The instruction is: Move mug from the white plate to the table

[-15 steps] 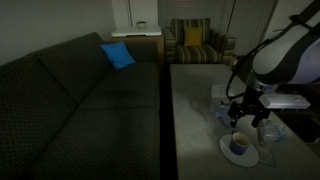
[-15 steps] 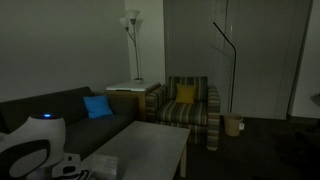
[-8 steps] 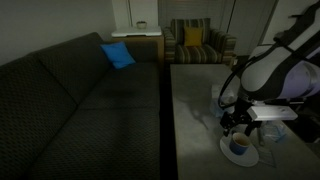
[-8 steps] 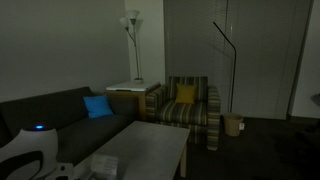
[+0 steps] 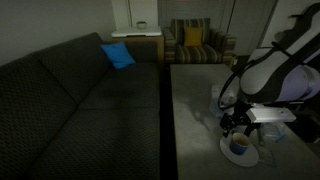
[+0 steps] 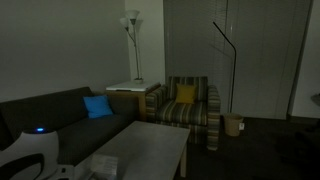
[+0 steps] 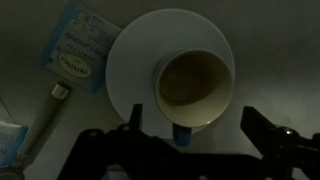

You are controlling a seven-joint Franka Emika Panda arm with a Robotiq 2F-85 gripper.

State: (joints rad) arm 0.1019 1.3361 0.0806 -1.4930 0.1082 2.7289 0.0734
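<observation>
- Looking down through the wrist view, I see a pale blue printed packet (image 7: 76, 47) lying on the counter (image 7: 275, 40) at far left, with a slim tube (image 7: 48, 112) below it.
- Next comes the white plate (image 7: 128, 62), flat on the counter and just beside the packet.
- The mug (image 7: 195, 92) stands upright on the plate, off-centre toward its right side, its tan inside facing the camera.
- My jaws are spread wide: one fingertip (image 7: 135, 120) is over the plate's rim left of the mug, the other is right of the mug and off the plate. The mug sits between them, and neither seems to touch it.
- In an exterior view, a dark sofa (image 5: 80, 100) with a blue cushion (image 5: 117, 55) stands left of the counter, and the arm (image 5: 268, 78) hangs over the plate at the right.
</observation>
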